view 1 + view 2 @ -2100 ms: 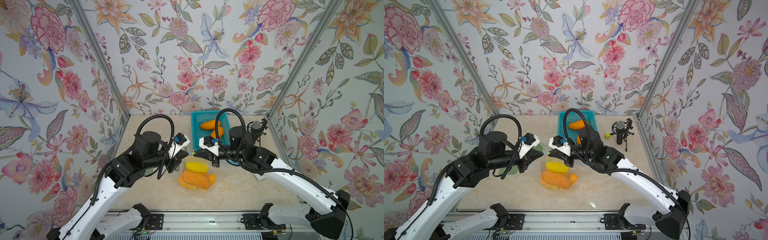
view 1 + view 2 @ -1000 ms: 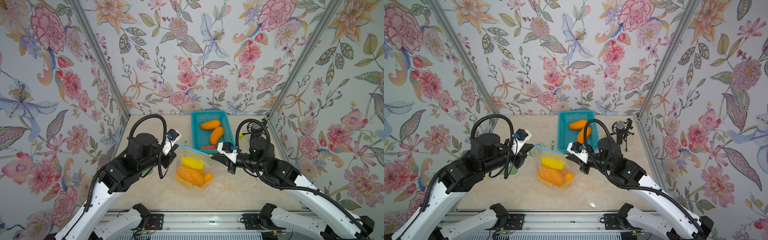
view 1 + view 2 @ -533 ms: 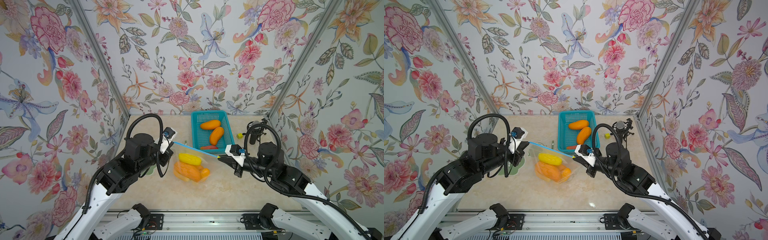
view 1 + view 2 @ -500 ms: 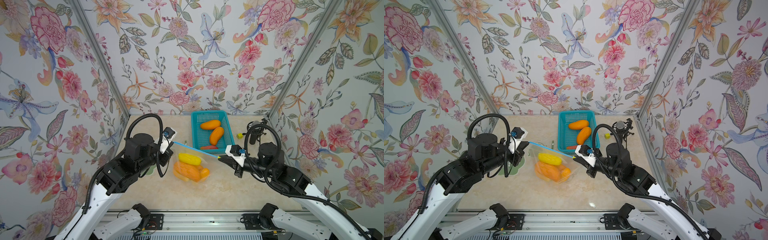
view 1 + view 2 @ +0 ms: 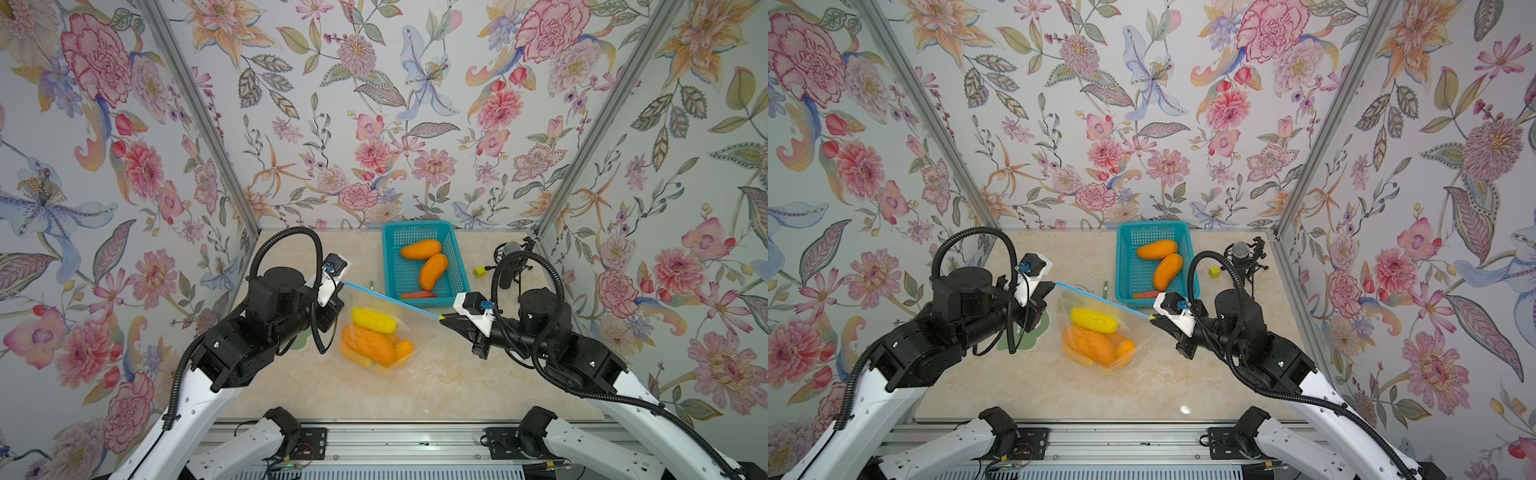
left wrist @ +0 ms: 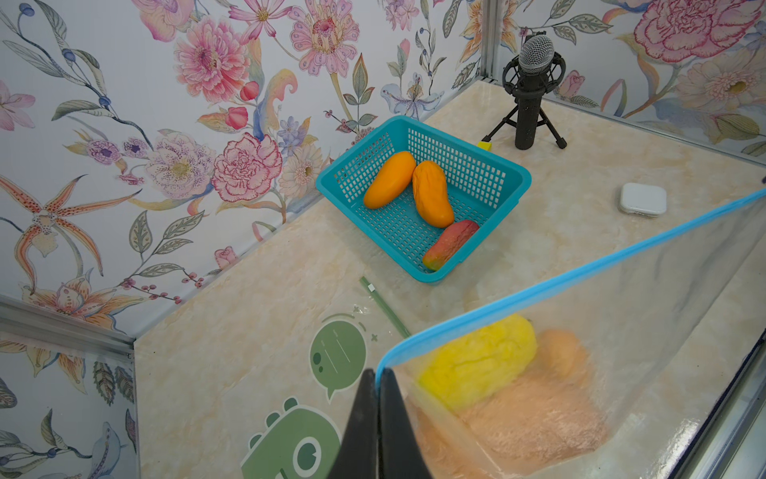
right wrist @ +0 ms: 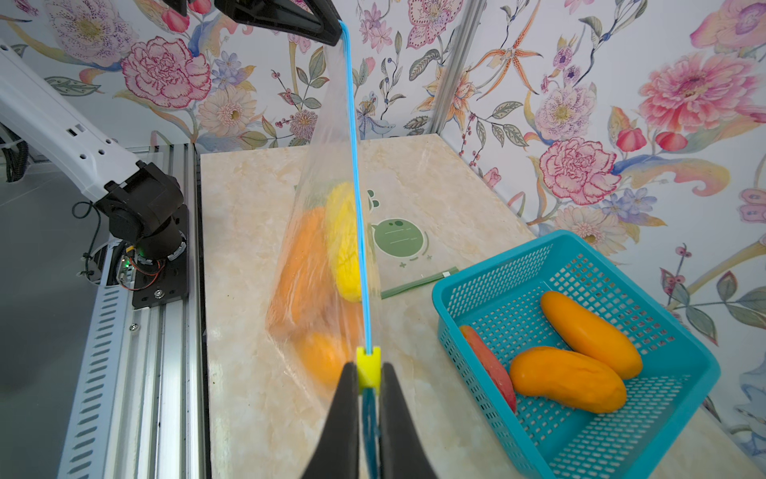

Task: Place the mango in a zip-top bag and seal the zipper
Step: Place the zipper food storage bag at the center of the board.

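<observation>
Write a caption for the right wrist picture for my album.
Right gripper pinches the yellow slider on the blue zipper of the bag; left gripper holds the far corner, mangoes inside.

Three walls (image 5: pixel 374 124) papered with large pink, orange and blue flowers on a pale ground close in the left, right and far sides. Silver metal posts (image 5: pixel 201 112) rise at both far corners. The table (image 5: pixel 374 395) is glossy cream marble, evenly lit. A grey slotted rail (image 5: pixel 395 436) edges its near side.
</observation>
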Robot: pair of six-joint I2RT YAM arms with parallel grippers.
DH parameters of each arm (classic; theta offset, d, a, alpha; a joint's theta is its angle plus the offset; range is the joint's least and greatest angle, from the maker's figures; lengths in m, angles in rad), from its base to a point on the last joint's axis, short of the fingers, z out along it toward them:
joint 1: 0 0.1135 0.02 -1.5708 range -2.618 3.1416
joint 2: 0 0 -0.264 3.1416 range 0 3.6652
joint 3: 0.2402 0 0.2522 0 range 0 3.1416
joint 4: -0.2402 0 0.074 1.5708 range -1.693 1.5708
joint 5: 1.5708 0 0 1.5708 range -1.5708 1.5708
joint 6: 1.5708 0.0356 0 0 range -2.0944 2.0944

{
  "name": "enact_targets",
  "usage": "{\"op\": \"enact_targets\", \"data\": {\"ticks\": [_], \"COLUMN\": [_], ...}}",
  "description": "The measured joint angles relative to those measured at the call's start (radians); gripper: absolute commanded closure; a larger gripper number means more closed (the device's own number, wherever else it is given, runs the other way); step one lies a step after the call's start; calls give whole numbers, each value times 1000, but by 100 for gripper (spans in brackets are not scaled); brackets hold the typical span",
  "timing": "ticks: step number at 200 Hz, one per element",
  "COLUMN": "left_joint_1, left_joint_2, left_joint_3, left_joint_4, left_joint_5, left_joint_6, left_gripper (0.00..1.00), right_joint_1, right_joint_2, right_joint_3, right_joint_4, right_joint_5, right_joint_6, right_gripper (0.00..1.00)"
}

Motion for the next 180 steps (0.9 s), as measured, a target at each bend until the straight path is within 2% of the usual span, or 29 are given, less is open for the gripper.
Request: {"op": "enact_targets", "data": {"ticks": [33,44,50,58,98,110,121,136,142,180], "left_joint_1": [1,3,6,8,13,19,30,62,77,104], "left_joint_2": [5,5,6,11,64,84,104,142,161,246], "left_joint_3": [14,16,17,21,81,93,100,105,109,133], "left_joint_4": [2,4,4,4,14,30,51,83,95,145], "left_joint_5": [-38,-65,-80,-103,-224,-264,-301,-335,-345,-346], "left_joint_6": [-3,-8,-11,-18,-27,-26,-26,-24,-21,33], "left_gripper": [100,100,100,100,100,100,100,100,100,100], "right_joint_1": [-2,-1,2,4,31,46,59,74,78,85], "right_joint_2": [37,66,86,113,268,327,381,451,478,642], "right_joint_3": [11,24,34,47,121,163,203,246,257,351], "right_joint_4": [19,29,34,40,99,115,138,181,204,306], "right_joint_5": [-32,-41,-45,-52,-81,-84,-87,-91,-92,-58], "right_joint_6": [19,25,29,31,64,69,75,97,113,155], "right_gripper": [92,87,81,80,92,93,87,66,60,50]}}
